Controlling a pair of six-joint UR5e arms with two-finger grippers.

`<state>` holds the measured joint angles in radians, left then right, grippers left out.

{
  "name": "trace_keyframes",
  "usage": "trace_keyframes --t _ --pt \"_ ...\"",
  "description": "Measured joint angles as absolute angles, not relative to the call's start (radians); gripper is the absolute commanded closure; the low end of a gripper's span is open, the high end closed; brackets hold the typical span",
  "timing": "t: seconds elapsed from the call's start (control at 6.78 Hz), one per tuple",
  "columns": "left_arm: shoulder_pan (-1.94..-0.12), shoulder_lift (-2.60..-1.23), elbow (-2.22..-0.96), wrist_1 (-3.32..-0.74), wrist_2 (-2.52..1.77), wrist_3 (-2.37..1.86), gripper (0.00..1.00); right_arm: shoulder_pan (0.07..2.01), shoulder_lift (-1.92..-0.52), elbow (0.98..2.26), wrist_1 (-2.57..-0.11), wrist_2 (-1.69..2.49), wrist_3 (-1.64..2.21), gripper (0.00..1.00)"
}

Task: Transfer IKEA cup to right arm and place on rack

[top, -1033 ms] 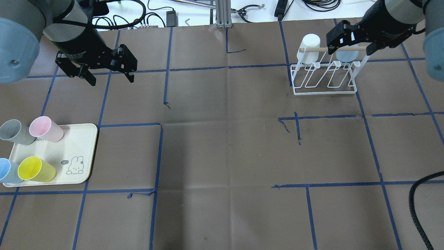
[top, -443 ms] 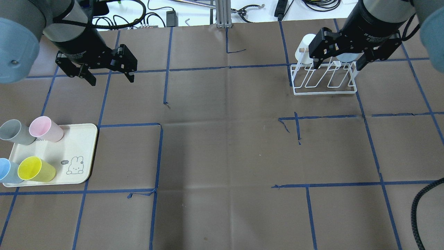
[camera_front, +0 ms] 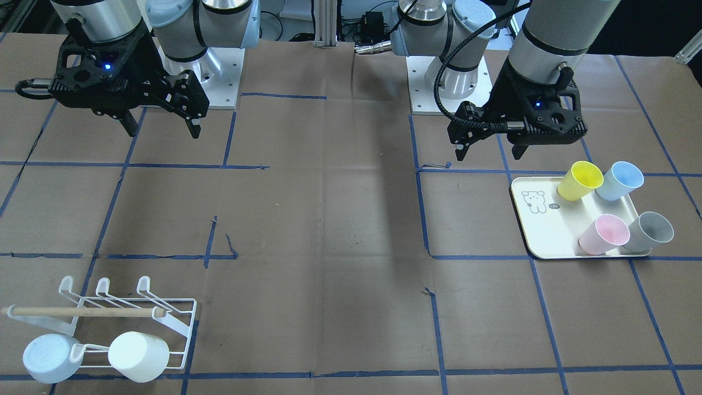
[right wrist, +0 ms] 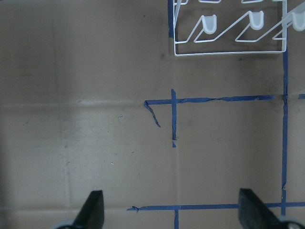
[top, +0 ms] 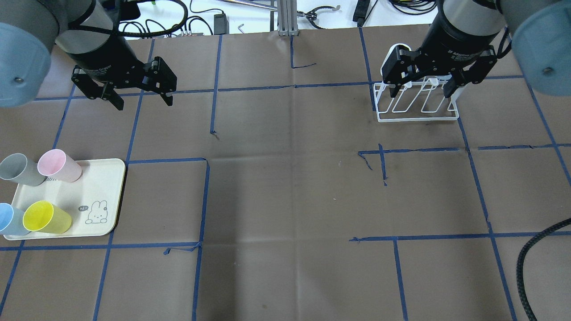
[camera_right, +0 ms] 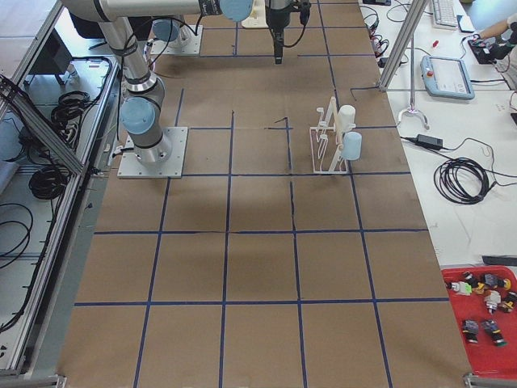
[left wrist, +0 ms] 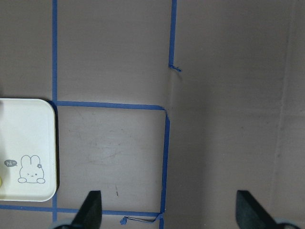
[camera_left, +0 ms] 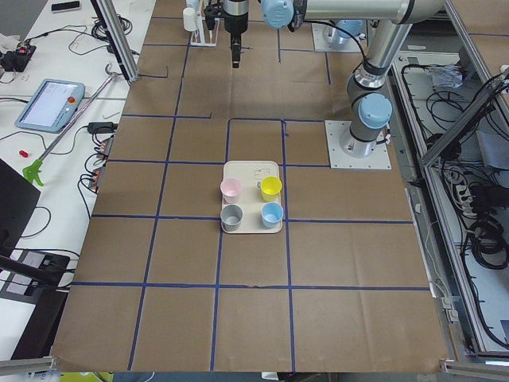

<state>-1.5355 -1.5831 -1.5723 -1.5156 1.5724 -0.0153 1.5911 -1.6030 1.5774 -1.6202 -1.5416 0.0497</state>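
Brown paper with blue tape lines covers the table (top: 285, 200). In the overhead view, the cream tray (top: 102, 196) at 8 o'clock carries four cups (top: 44, 217). My left gripper (top: 144, 103) hangs at 10 o'clock, fingers apart and empty. At 1 o'clock the rack (top: 417, 118) holds the pale blue IKEA cup (camera_front: 49, 357) beside a white cup (camera_front: 138, 356). My right gripper (top: 420, 93) has pulled back from the cup, fingers apart and empty, so I judge this placement finished.

Broad open table (top: 285, 178) between cream tray (top: 67, 187) and wire rack (top: 419, 119)
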Motion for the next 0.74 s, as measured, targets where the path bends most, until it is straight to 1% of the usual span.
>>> trace_keyframes --t 0.74 --pt "-1.535 -1.583 -1.572 -1.516 1.572 -0.015 0.01 1.609 -1.595 1.581 -1.619 -1.562 0.049 0.0"
